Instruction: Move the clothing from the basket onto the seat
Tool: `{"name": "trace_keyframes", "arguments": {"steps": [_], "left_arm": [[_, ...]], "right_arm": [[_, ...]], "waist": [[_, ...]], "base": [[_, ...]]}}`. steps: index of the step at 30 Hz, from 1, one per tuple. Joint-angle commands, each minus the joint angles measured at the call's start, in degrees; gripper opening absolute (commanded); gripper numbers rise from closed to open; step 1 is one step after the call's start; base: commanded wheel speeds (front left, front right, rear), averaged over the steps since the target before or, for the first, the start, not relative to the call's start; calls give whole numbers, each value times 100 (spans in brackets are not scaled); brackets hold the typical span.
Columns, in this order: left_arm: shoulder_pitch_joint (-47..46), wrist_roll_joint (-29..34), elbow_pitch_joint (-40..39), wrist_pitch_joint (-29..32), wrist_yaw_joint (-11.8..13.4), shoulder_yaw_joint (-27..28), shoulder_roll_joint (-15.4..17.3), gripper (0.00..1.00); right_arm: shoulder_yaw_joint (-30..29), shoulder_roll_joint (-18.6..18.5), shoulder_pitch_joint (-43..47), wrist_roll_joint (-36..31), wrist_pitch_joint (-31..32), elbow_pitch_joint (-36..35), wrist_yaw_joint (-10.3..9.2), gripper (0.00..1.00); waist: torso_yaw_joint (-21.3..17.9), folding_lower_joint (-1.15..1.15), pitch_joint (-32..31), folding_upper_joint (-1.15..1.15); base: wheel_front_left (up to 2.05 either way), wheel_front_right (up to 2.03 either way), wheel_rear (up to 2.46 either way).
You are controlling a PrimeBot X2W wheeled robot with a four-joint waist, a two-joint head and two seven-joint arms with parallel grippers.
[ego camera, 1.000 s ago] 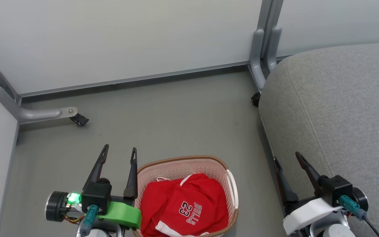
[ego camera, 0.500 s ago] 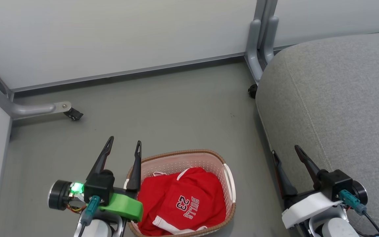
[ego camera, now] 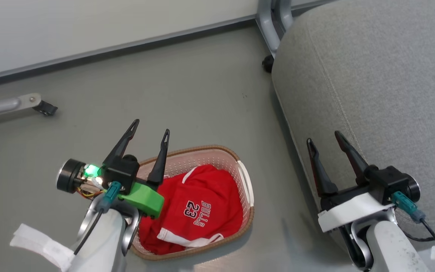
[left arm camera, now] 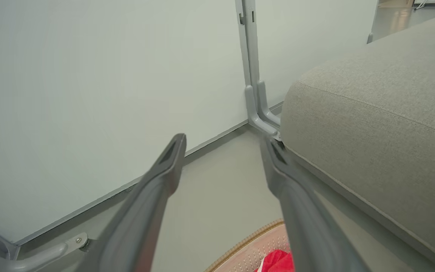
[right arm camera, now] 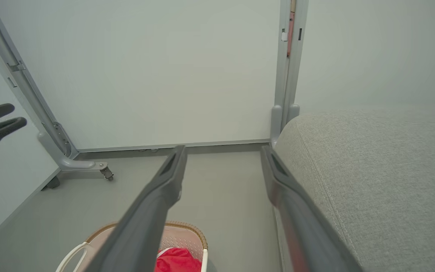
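Nearest to me, the robot's two pale forearms rise from the lower edge, the left one wrapped in a white strap [ego camera: 32, 241]. The left tool [ego camera: 152, 126] has its two dark fingers spread well apart with nothing between them; it hangs at the left side of the basket [ego camera: 202, 148], its right finger crossing the brown rim as the head camera sees it. A green block [ego camera: 142, 198] on that wrist covers part of the basket's left side. The right tool [ego camera: 323, 136] is likewise spread wide and empty, sitting between the basket and the seat [ego camera: 372, 75], its fingers lying over the seat's near-left edge; I cannot tell whether they touch the fabric. The basket stands on the grey floor [ego camera: 164, 87], left of the seat with a strip of floor between them. The clothing [ego camera: 195, 200] lies heaped inside the basket, red, with the white "BULLS 23" lettering facing up and white trim along its near edge. Farther off, the big grey seat runs away to the right. At its far-left corner stands a grey metal post [ego camera: 268, 15] with a black caster [ego camera: 267, 63] at its foot. Another caster leg [ego camera: 32, 104] rests on the floor at far left, before the pale wall panel [ego camera: 89, 26].
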Motion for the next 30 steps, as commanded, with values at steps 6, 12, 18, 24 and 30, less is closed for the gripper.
{"name": "trace_keyframes", "arguments": {"steps": [6,12,18,24,30], "left_arm": [[-727,105,621,-2,-165,-372,235,100],[-1283,130,1246,0,-226,-839,402,100],[-1882,-43,1957,0,-227,-1469,554,100],[-2473,-232,2646,0,-227,-2186,716,100],[-3006,-472,3302,1,-222,-2834,854,100]], "right_arm": [[102,-20,-400,159,-28,-213,-2,100],[156,-18,-700,301,-28,-402,-2,100],[259,-15,-1025,410,-28,-562,-2,100],[382,-15,-1349,455,-28,-709,-2,100],[494,-16,-1610,485,-28,-883,-2,100]], "waist": [[-818,0,1082,0],[-1122,0,1701,0],[-1288,0,2319,0],[-1375,0,2845,0],[-1434,0,3307,0]], "base": [[0,0,0],[0,0,0],[0,0,0],[0,0,0],[0,0,0]]}}
